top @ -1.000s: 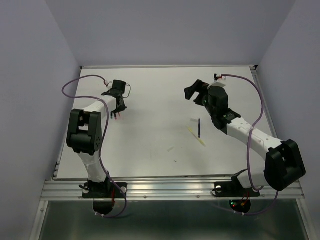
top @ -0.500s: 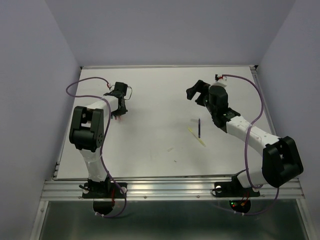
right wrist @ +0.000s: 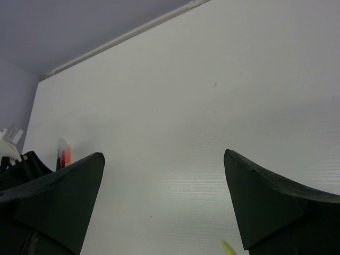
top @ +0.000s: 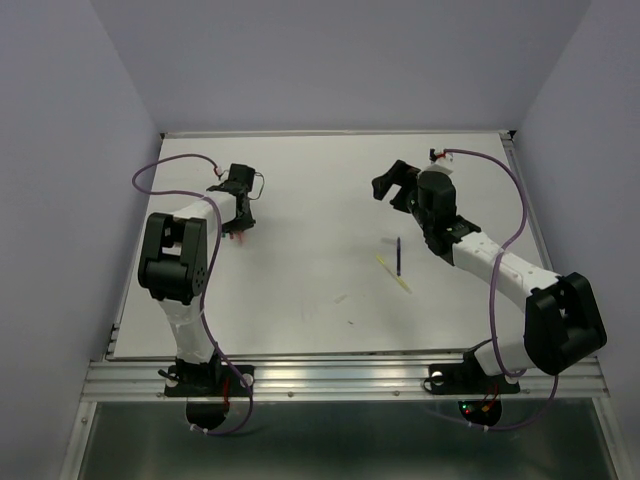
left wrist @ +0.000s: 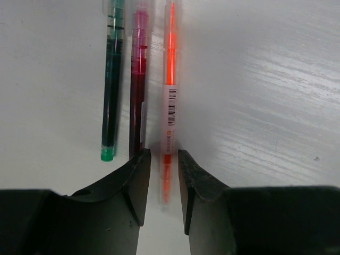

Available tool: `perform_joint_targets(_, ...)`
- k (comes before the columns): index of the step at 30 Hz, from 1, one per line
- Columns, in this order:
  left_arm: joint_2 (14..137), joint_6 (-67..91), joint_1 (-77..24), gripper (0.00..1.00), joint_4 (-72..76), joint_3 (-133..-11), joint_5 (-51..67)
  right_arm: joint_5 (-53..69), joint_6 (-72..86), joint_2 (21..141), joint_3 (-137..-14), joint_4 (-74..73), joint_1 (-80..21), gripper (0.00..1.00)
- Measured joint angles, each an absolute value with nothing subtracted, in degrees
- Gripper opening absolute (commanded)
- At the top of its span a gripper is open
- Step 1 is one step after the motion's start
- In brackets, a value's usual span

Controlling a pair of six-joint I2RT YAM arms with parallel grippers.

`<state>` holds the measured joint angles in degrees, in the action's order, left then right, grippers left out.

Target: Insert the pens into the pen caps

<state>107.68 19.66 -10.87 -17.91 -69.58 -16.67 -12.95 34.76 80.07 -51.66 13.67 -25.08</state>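
Three pens lie side by side on the white table in the left wrist view: a dark green one (left wrist: 111, 95), a dark red one (left wrist: 137, 90) and an orange one (left wrist: 169, 79). My left gripper (left wrist: 163, 154) straddles the near end of the orange pen, its jaws slightly open with a thin gap on each side. From above, that gripper (top: 238, 228) sits on the left side of the table. A dark blue pen (top: 398, 256) and a yellow pen (top: 393, 272) lie mid-right. My right gripper (top: 394, 184) hovers wide open, holding nothing. One faint pale pen cap (top: 340, 297) lies near the centre.
The table's raised far rim (top: 330, 132) and the grey walls close in the workspace. Purple cables loop over both arms. The right wrist view shows bare table (right wrist: 212, 106), the yellow pen's tip (right wrist: 227, 247) and the far three pens (right wrist: 62, 158).
The left gripper's jaws have parted from the orange pen, which now lies on the table. The left arm's elbow shifted slightly. The right arm barely moved.
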Motion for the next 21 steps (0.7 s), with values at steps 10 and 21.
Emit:
perform_joint_targets(10, 96.2, 20.2, -11.9, 0.68, -18.9, -68.9, -13.7, -11.9, 34.8, 78.5, -51.6, 13.4, -25.1, 1.00)
perform_joint_targets(21, 77.2, 19.7, -20.2, 0.99, -11.4, -61.9, -1.0, -9.3, 27.0, 75.9, -51.6, 2.4, -24.9, 1.00)
